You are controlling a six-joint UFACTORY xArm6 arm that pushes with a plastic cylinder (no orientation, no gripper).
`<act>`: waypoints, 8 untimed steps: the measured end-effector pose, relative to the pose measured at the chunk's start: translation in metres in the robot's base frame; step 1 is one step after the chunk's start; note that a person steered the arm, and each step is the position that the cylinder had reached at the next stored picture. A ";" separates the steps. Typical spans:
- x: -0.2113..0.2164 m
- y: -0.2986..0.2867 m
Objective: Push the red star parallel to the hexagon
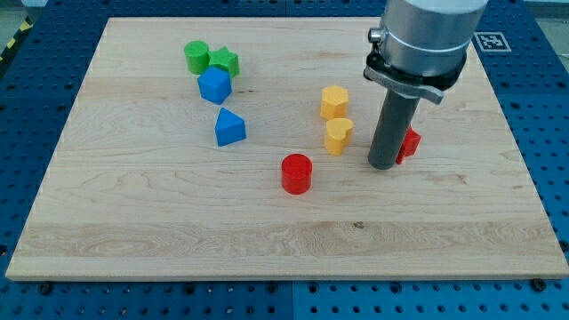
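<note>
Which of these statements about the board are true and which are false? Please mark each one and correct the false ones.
1. My tip stands at the view's left of the red star, which it partly hides. True.
2. The yellow hexagon lies at the view's bottom of the yellow heart. False: the hexagon is toward the view's top, the heart just below it.
3. The red cylinder stands apart from the other blocks, left of my tip. True.
4. The blue cube is far from the green blocks. False: it sits right beside the green cylinder and the green star.
5. The blue triangular block touches the red cylinder. False: they are clearly apart.
</note>
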State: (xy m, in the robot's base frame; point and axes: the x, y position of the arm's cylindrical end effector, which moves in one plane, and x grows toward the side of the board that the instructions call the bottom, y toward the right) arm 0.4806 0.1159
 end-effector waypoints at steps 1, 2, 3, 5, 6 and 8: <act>-0.007 0.011; 0.001 0.043; -0.006 0.044; -0.041 0.044; -0.058 0.044; -0.089 0.044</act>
